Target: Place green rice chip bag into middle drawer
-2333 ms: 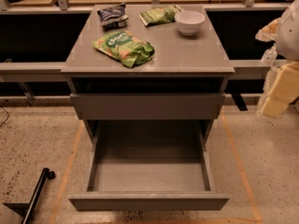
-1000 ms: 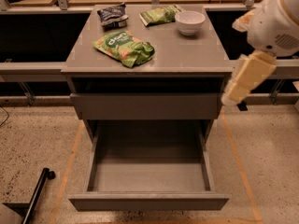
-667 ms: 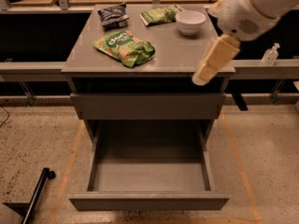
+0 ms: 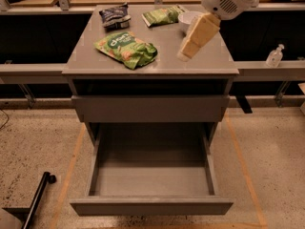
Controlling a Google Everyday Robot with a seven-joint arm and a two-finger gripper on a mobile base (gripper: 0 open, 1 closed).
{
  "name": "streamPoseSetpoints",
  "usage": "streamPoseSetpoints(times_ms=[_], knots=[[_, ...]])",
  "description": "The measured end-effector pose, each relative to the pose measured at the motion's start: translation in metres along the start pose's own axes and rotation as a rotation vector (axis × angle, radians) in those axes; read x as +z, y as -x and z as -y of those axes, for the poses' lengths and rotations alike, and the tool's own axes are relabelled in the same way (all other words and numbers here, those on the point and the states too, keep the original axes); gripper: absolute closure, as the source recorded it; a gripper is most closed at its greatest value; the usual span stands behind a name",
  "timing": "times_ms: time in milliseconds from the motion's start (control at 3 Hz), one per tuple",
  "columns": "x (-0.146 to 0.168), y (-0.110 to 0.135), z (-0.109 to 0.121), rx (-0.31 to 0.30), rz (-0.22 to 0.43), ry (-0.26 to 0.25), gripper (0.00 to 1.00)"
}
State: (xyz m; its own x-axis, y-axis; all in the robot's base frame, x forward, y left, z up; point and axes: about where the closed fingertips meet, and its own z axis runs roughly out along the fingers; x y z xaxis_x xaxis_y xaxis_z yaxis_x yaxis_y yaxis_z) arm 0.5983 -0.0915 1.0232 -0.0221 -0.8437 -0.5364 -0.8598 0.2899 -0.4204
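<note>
Nearest, on the speckled floor (image 4: 33, 147), a black pole (image 4: 38, 199) lay slanted at the lower left, its lower end cut off by the frame. Orange tape lines (image 4: 245, 171) ran along both sides of the cabinet. The drawer (image 4: 152, 206) stood pulled well out, showing only its grey bottom and side walls. Above it a flat drawer front (image 4: 150, 109) sat closed, with a dark gap under the surface (image 4: 200, 66).

On the surface, the green bag (image 4: 126, 48) lay flat toward the left front, well apart from the drawer below. The gripper (image 4: 184, 55) hung tilted over the right side of the surface, tip down and to the left, to the right of the green bag and not touching it. It was released. The white arm (image 4: 224, 1) ran out of view at the top right.

Farther back, a white bowl (image 4: 187, 18) was partly hidden behind the gripper. A small pale bag (image 4: 163, 15) lay just left of the bowl, and a dark bag (image 4: 115, 15) lay at the back left. A clear bottle (image 4: 275, 56) stood on a ledge (image 4: 267, 69) to the right. The room behind was dark.
</note>
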Motion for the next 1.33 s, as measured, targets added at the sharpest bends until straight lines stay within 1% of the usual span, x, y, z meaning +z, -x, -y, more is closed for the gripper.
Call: streamPoseSetpoints(times_ms=[333,667,1000,1333], knots=[[0.013,-0.006,-0.003,0.072,0.005,0.001,0.00],[0.047,0.013,0.004,0.136,0.064,0.007,0.00],[0.092,0.029,0.016,0.204,0.125,0.042,0.00],[0.134,0.036,0.033,0.256,0.164,0.084,0.00]])
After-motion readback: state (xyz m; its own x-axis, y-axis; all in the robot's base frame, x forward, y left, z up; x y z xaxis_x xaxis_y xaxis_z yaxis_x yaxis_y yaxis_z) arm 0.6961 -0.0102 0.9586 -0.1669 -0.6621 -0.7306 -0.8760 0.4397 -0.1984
